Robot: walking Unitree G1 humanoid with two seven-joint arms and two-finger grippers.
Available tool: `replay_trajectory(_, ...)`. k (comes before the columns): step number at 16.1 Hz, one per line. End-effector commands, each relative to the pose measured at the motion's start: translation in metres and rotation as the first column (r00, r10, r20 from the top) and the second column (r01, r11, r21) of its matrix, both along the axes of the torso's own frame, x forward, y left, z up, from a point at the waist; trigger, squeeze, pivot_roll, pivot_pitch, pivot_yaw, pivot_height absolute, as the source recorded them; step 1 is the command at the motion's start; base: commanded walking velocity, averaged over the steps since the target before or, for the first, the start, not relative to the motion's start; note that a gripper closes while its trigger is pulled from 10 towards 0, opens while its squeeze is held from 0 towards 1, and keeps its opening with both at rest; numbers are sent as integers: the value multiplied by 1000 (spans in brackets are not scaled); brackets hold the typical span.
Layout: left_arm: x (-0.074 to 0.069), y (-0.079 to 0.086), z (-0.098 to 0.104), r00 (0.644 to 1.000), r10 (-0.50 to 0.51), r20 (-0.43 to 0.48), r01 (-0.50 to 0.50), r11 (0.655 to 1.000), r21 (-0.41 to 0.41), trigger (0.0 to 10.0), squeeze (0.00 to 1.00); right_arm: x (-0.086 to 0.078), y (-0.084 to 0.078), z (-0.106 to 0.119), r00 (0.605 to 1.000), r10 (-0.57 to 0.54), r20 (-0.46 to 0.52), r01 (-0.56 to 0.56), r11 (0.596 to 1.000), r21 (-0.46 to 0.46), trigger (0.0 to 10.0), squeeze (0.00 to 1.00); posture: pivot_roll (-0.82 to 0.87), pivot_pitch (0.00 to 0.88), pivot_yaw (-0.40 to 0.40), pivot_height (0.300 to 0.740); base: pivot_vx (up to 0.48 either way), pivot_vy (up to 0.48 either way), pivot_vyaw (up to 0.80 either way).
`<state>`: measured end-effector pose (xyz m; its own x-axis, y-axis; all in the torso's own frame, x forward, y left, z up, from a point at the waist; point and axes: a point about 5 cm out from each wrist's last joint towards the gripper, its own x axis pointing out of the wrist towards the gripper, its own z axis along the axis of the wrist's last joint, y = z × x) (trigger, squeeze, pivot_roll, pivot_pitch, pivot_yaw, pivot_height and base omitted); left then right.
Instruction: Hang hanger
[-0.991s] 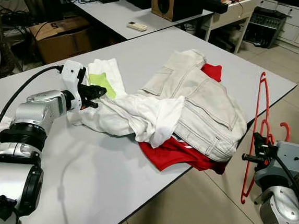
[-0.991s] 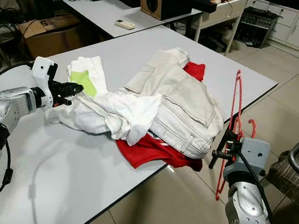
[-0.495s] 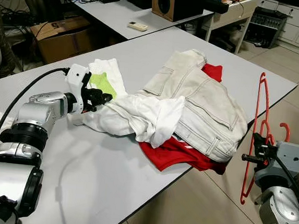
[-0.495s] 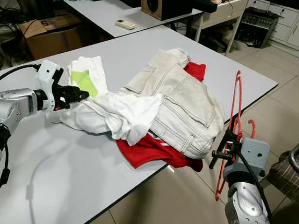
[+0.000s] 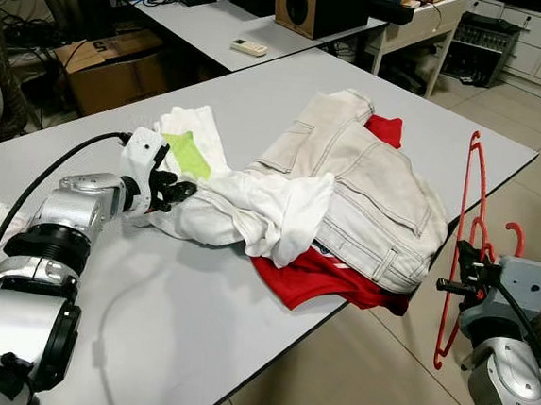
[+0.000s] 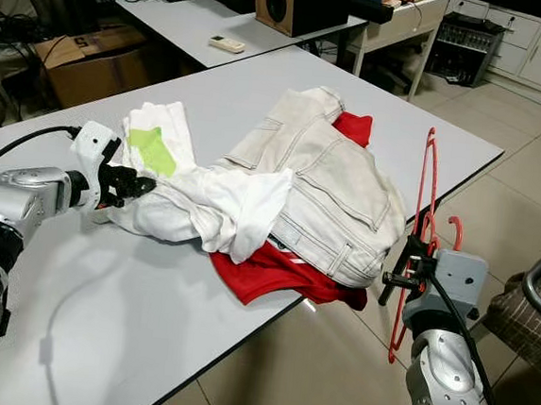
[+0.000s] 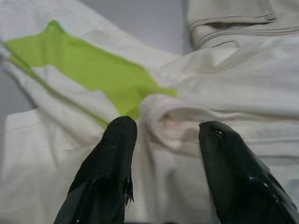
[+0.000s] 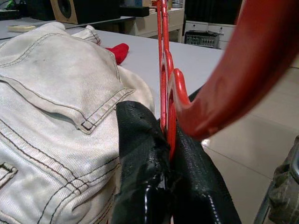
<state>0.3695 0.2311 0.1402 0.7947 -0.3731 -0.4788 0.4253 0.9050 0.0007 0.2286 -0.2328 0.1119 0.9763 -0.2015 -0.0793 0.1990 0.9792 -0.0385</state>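
Clothes pile [image 5: 317, 207] on grey table [image 5: 193, 328], red hanger [image 5: 464, 248] beside

red garment [image 5: 321, 273] mostly buried under beige jeans [image 5: 367, 187], collar and hem alone exposed. red hanger [image 8: 219, 88] hook blurred, cut by frame edge beside jeans. white shirt [image 7: 219, 93] cropped on 3 sides.
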Motion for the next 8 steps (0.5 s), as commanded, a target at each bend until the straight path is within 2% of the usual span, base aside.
replay_trajectory(1,3,6,9,999,26,27,-26,1000,2,8353,0,-1,1,3,1000,2,21,-2,1000,2,10000,0,-243,0,113,719,0,0,0)
replay_trajectory(3,4,3,10,999,36,24,-34,998,-50,5765,0,0,1,2,1000,4,20,-4,1000,2,10000,0,-243,0,113,719,0,0,0)
replay_trajectory(4,6,1,10,999,47,26,-44,996,-81,4078,0,1,2,3,1000,7,22,-7,1000,1,10000,0,-243,0,113,719,0,0,0)
replay_trajectory(5,6,0,10,999,44,26,-42,995,-89,3804,0,1,2,3,1000,8,23,-8,1000,1,10000,0,-243,0,113,719,0,0,0)
replay_trajectory(6,6,-3,10,999,30,29,-27,995,-91,1961,0,1,2,3,1000,11,23,-11,1000,0,10000,0,-242,0,109,719,0,0,0)
replay_trajectory(8,6,-6,9,999,19,31,-15,995,-98,392,0,1,2,3,1000,13,22,-13,1000,-1,10000,0,-242,0,109,719,0,0,0)
